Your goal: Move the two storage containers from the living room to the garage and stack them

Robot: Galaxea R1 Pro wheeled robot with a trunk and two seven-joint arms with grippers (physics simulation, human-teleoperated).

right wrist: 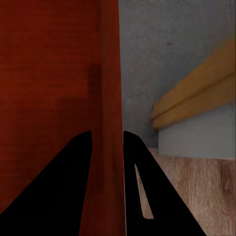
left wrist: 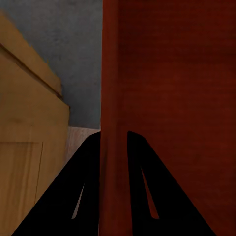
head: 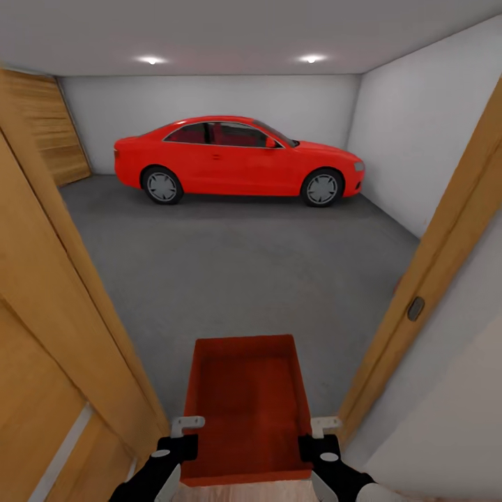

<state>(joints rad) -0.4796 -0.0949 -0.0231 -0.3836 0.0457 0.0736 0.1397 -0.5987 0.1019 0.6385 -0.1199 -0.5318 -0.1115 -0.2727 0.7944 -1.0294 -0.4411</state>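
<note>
Storage container [head: 245, 404] held level in the doorway, over the threshold. Left pincer [left wrist: 114, 147] clamps its left wall; right pincer [right wrist: 107, 147] clamps its right wall. Wooden door frame [head: 446, 251] flanks both sides. Beyond: garage floor [head: 237, 265], red car [head: 237, 160] by the far wall.

Your left pincer [head: 183, 446] and right pincer [head: 315, 446] reach forward side by side. Each clamps a container [head: 245, 411] wall.
</note>
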